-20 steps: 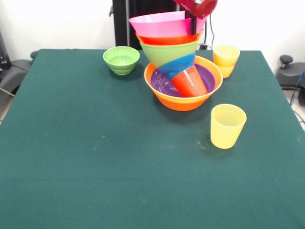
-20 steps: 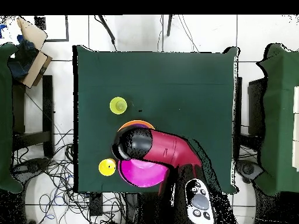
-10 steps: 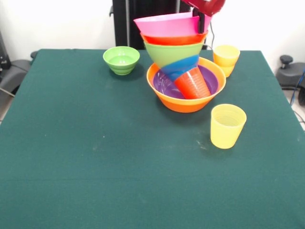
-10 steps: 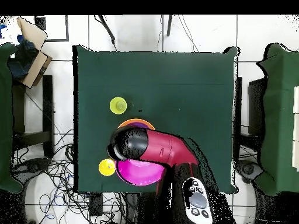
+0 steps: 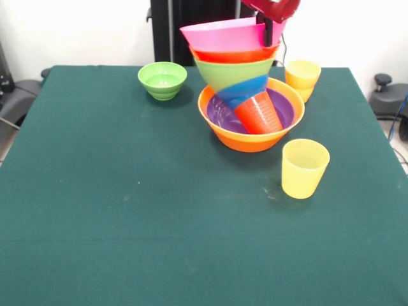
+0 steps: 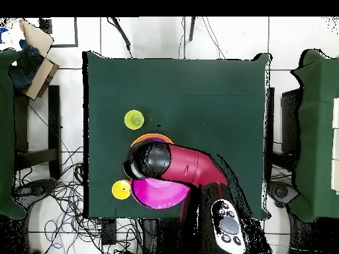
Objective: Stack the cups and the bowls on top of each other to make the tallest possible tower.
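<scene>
Gripper [image 5: 268,32] grips pink bowl's [image 5: 223,33] rim (tower [image 5: 245,89] leaning).

No lettering, label, brand mark, number or sign can be read in either view. The cups, the bowls, the green table cloth and the red arm all show plain surfaces, and any marking elsewhere is too small to make out.

Table w/ dark green cloth [image 5: 127,210]. Directly on it: small glossy green plastic bowl [image 5: 162,80] far left; large orange plastic bowl [image 5: 251,113] mid-right; yellow plastic tumbler [image 5: 302,80] just behind it; paler translucent yellow tumbler [image 5: 304,168] nearer, apart, upright.
</scene>
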Robot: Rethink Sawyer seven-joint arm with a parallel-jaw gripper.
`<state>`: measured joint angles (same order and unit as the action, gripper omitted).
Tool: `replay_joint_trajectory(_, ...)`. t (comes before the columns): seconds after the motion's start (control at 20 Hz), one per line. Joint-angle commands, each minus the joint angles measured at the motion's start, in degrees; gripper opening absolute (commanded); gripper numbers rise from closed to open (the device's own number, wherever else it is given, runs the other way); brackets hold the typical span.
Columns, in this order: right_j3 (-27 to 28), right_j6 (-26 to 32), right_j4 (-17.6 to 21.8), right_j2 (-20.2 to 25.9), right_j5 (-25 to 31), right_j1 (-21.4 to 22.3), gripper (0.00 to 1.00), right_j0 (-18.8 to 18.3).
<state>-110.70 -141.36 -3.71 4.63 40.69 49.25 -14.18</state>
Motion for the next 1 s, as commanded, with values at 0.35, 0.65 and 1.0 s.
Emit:
replay_joint_trajectory(0.35,11.38,-0.68,5.99,-0.61,-0.29,-4.41,0.0,1.6)
replay_joint_trajectory(0.65,12.61,-0.12,6.16,-0.1,-0.82,-5.97,0.0,0.62)
replay_joint_trajectory(1.0,13.05,3.11,4.42,4.02,-3.61,-7.22,0.0,-1.34)
